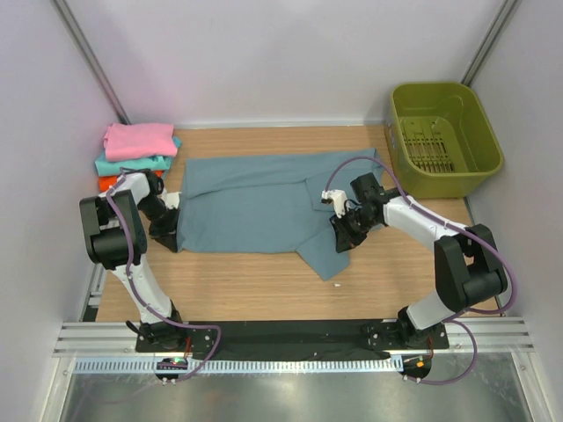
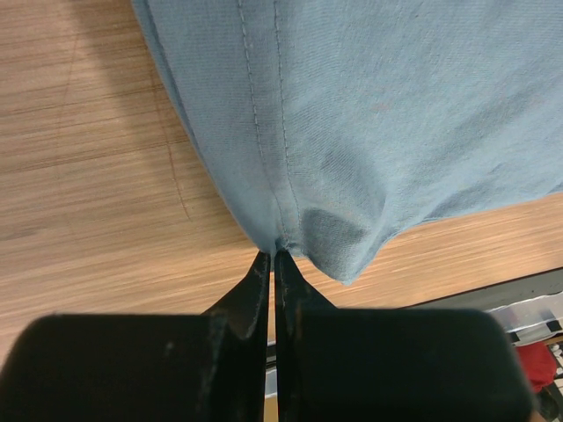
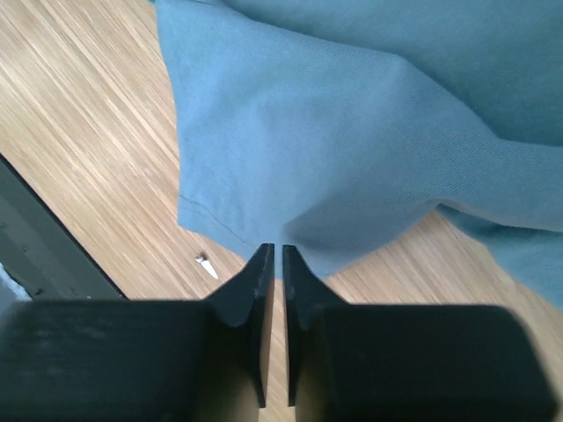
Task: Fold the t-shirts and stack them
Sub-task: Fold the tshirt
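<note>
A slate blue-grey t-shirt (image 1: 255, 202) lies spread across the middle of the wooden table. My left gripper (image 1: 173, 218) is at its left edge, shut on the stitched hem (image 2: 274, 251), with the cloth (image 2: 396, 105) hanging from the tips. My right gripper (image 1: 341, 236) is at the shirt's right side, its jaws nearly shut just above the edge (image 3: 278, 251), and the cloth (image 3: 352, 132) lies on the wood. Folded pink (image 1: 138, 138), teal (image 1: 132, 163) and orange (image 1: 107, 183) shirts sit stacked at the far left.
An olive-green plastic basket (image 1: 457, 180) stands at the back right, close to my right arm. A small white scrap (image 1: 337, 285) lies on the wood in front of the shirt; it also shows in the right wrist view (image 3: 205, 264). Walls enclose the table on three sides.
</note>
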Robot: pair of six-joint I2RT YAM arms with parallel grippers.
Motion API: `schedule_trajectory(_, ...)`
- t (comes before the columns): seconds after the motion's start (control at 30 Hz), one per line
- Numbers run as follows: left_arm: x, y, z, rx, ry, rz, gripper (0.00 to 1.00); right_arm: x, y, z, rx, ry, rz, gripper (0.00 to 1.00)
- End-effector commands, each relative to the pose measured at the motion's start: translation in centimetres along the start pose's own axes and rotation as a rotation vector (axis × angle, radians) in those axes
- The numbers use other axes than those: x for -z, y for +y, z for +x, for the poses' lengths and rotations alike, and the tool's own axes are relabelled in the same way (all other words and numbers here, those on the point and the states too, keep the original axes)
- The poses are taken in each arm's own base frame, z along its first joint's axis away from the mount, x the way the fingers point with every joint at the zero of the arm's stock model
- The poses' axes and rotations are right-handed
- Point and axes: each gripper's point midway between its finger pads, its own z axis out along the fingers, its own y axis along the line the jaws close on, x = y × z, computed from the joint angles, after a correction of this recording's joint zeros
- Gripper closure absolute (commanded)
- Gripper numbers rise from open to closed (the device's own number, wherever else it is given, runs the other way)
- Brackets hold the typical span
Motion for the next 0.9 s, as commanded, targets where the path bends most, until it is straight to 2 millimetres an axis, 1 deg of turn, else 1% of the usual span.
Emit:
schedule_trajectory(0.0,1.2,-0.3,-0.5,0.003,-0.040,0.009,1.00,1.2,-0.3,-1.8,0.036,-0.046,0.029,0.83)
schedule_trajectory(0.03,1.2,-0.3,-0.5,0.001,-0.041,0.009,1.00,1.6,-0.8,-1.7,0.039,-0.045,0.064,0.72)
schedule_trajectory(0.07,1.2,-0.3,-0.4,0.000,-0.039,0.008,1.00,1.8,-1.1,-1.7,0.038,-0.045,0.086,0.56)
schedule_trajectory(0.1,1.1,-0.2,-0.4,0.001,-0.041,0.007,1.00,2.0,-1.5,-1.4,0.022,-0.044,0.103,0.52)
schedule_trajectory(0.13,1.1,-0.3,-0.4,-0.003,-0.039,0.009,1.00,2.0,-1.6,-1.3,0.000,-0.039,0.100,0.50)
schedule_trajectory(0.17,1.0,-0.3,-0.4,-0.001,-0.035,0.010,1.00,1.9,-1.5,-0.6,-0.027,-0.014,0.078,0.50)
schedule_trajectory(0.23,1.1,-0.3,-0.5,0.000,-0.040,0.010,1.00,1.7,-1.7,-0.4,-0.056,0.007,0.050,0.50)
schedule_trajectory(0.3,1.1,-0.3,-0.5,0.000,-0.039,0.012,1.00,1.6,-1.9,-0.9,-0.080,-0.013,0.029,0.50)
schedule_trajectory(0.47,1.3,-0.3,-0.5,-0.007,-0.042,0.005,1.00,0.6,-2.3,-1.1,-0.097,0.004,-0.007,0.51)
schedule_trajectory(0.57,1.4,-0.1,-0.3,-0.010,-0.042,-0.005,1.00,0.2,-1.9,-0.9,-0.107,0.037,-0.055,0.52)
schedule_trajectory(0.6,1.4,-0.1,-0.3,-0.012,-0.043,-0.007,1.00,0.1,-1.4,-0.8,-0.113,0.044,-0.093,0.52)
schedule_trajectory(0.63,1.3,-0.1,-0.3,-0.010,-0.042,-0.005,1.00,0.2,-1.0,-0.4,-0.127,0.070,-0.115,0.56)
schedule_trajectory(0.67,1.3,-0.1,-0.3,-0.007,-0.042,-0.005,1.00,0.2,-0.9,-0.5,-0.118,0.067,-0.127,0.62)
schedule_trajectory(0.7,1.3,-0.1,-0.3,-0.006,-0.043,-0.003,1.00,0.3,-0.8,-0.7,-0.112,0.058,-0.129,0.77)
schedule_trajectory(0.73,1.2,-0.2,-0.2,-0.007,-0.041,-0.001,1.00,0.4,-0.8,-0.8,-0.103,0.050,-0.128,0.85)
schedule_trajectory(0.8,1.2,-0.2,-0.3,-0.004,-0.041,-0.001,1.00,0.8,-0.9,-1.3,-0.089,0.036,-0.114,0.97)
schedule_trajectory(0.87,1.1,-0.2,-0.3,-0.001,-0.041,0.001,1.00,1.4,-1.0,-2.0,-0.079,0.017,-0.100,0.98)
